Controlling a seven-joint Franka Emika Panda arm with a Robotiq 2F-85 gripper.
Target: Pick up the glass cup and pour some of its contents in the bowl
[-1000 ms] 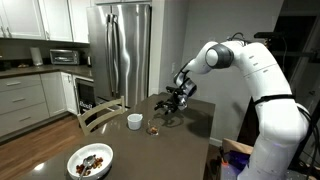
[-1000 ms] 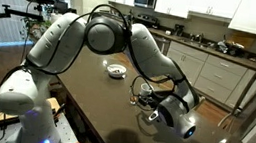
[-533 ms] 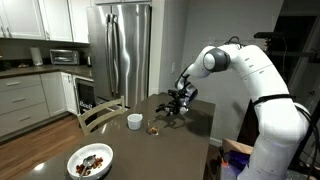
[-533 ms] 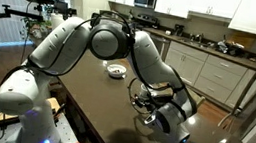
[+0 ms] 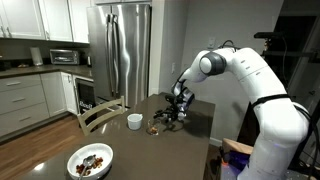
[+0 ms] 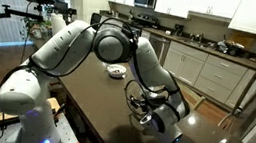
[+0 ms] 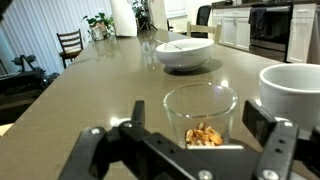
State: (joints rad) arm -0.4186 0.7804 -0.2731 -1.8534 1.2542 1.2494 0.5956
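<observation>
In the wrist view the glass cup (image 7: 200,108) stands upright on the table, with the contents (image 7: 205,135), small brown bits, at its bottom. My gripper (image 7: 198,113) is open, just short of the glass, which is lined up with the gap between the fingers. In an exterior view the glass cup (image 5: 153,127) sits just in front of my gripper (image 5: 169,117). The bowl (image 7: 185,53), wide and white, lies farther along the table. It holds dark pieces in both exterior views (image 5: 90,160) (image 6: 116,71).
A small opaque white cup (image 7: 295,95) stands close beside the glass, next to my right finger; it is also in an exterior view (image 5: 134,121). A wooden chair (image 5: 100,112) stands at the table's edge. Kitchen cabinets and a steel fridge (image 5: 120,50) lie beyond.
My arm has come down and moved toward the glass cup, bringing the open fingers just short of it. The cups and the bowl have not moved.
</observation>
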